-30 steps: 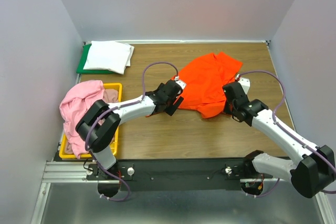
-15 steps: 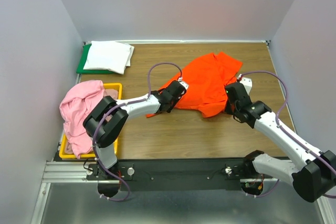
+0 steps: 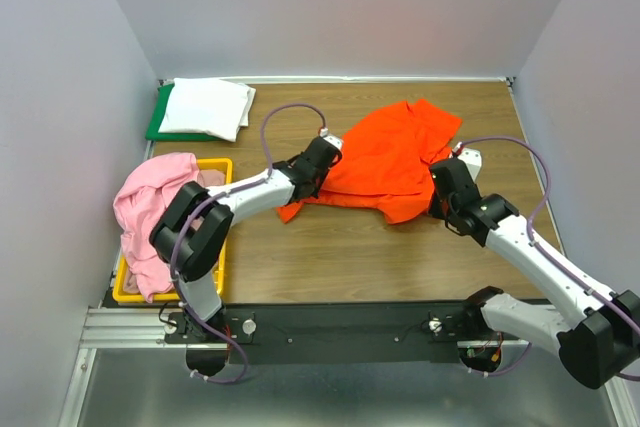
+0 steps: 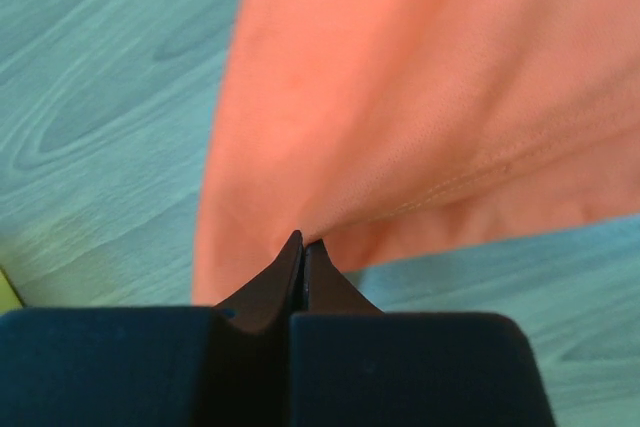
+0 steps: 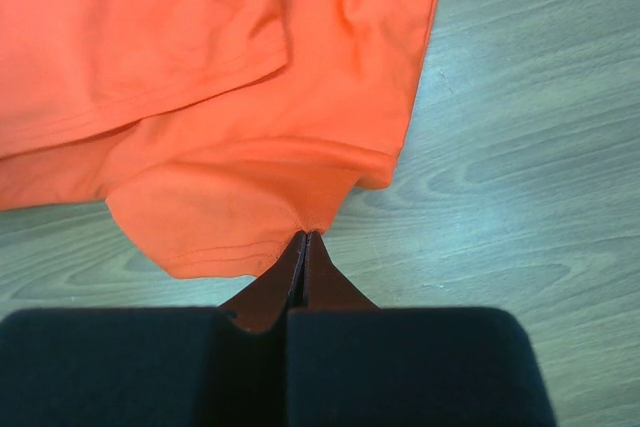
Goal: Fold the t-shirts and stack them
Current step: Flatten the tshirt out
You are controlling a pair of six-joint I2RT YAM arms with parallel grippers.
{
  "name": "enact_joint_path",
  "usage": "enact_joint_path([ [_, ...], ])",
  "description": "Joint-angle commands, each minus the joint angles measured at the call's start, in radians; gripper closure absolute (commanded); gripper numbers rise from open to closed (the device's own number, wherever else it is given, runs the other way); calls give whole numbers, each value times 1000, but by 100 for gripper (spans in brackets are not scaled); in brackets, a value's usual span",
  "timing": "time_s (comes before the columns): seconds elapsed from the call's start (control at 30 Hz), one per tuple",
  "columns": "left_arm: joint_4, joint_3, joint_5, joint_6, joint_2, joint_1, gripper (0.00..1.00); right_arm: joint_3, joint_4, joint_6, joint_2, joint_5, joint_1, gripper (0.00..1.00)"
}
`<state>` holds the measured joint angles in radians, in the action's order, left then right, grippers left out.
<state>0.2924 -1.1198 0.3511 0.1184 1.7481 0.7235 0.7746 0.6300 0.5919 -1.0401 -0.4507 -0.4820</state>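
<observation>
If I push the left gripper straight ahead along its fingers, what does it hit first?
The bright orange cloth t-shirt: the left gripper is shut on its edge, so more of that cloth lies directly ahead.

A wooden table (image 3: pixel 350 247) with a mid-brown grain fills the middle of the scene, its boards running left to right. Three plain, matte walls close it in: a back wall (image 3: pixel 340 7) at the far edge, a left wall (image 3: pixel 50 147) and a right wall (image 3: pixel 590 97), all pale grey with a faint lilac tint. A thin white strip (image 3: pixel 400 79) runs along the far edge, where the table meets the back wall. At the near edge lies a ribbed metal rail (image 3: pixel 120 327), and nearer than that a dull grey floor (image 3: pixel 330 392). The light is soft and even, with only faint shadows. No window shows.
</observation>
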Motion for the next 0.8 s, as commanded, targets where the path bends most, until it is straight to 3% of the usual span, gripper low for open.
enact_joint_path([
  [0.0, -33, -47, -14, 96, -68, -96, 100, -15, 8, 13, 25, -20, 8, 100],
  [0.2, -134, -97, -153, 132, -81, -274, 100, -12, 10, 8, 18, -13, 8, 100],
  [0.37, -130, -161, -155, 118, 16, -432, 100, -14, 10, 9, 29, -17, 8, 100],
  [0.47, -98, -190, -110, 144, 71, -466, 48, -14, 10, 8, 29, -13, 8, 100],
  [0.53, -90, -169, -89, 156, 59, -461, 35, -14, 10, 6, 28, -8, 8, 100],
  [0.6, -102, -134, -89, 174, 10, -454, 30, -14, 10, 6, 25, -5, 10, 100],
  [0.77, -116, 18, -80, 198, -79, -434, 30, -11, 8, 0, 15, 3, 8, 100],
])
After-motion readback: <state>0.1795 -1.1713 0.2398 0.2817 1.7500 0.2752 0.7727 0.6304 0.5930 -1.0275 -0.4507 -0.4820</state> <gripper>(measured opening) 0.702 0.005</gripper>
